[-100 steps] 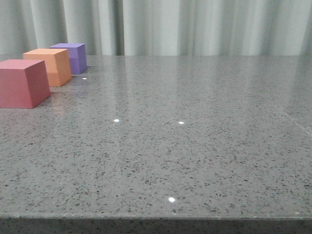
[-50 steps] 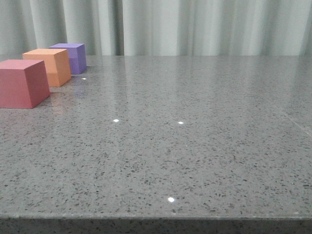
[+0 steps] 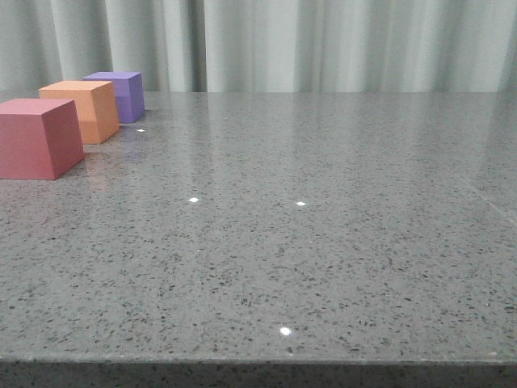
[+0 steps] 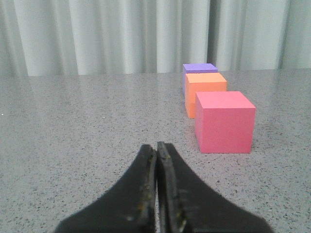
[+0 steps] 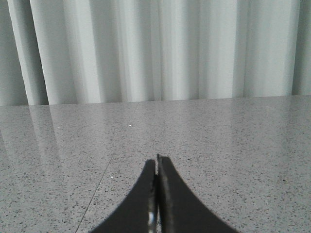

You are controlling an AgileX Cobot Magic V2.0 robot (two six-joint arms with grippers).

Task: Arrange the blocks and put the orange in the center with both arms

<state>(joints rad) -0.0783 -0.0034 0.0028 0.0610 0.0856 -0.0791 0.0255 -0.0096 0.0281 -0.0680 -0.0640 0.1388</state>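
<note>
Three cubes stand in a row at the table's far left: a pinkish-red block (image 3: pixel 39 137) nearest, the orange block (image 3: pixel 83 110) behind it in the middle, a purple block (image 3: pixel 119 94) farthest. The left wrist view shows the same row, pinkish-red (image 4: pixel 225 122), orange (image 4: pixel 206 92), purple (image 4: pixel 199 68). My left gripper (image 4: pixel 156 145) is shut and empty, low over the table, short of the pinkish-red block and off to its side. My right gripper (image 5: pixel 157 159) is shut and empty over bare table. Neither arm appears in the front view.
The grey speckled table (image 3: pixel 307 226) stretches wide; its front edge runs along the bottom of the front view. A pale curtain (image 3: pixel 323 44) hangs behind the table's far edge. A thin seam (image 5: pixel 95 194) crosses the tabletop near the right gripper.
</note>
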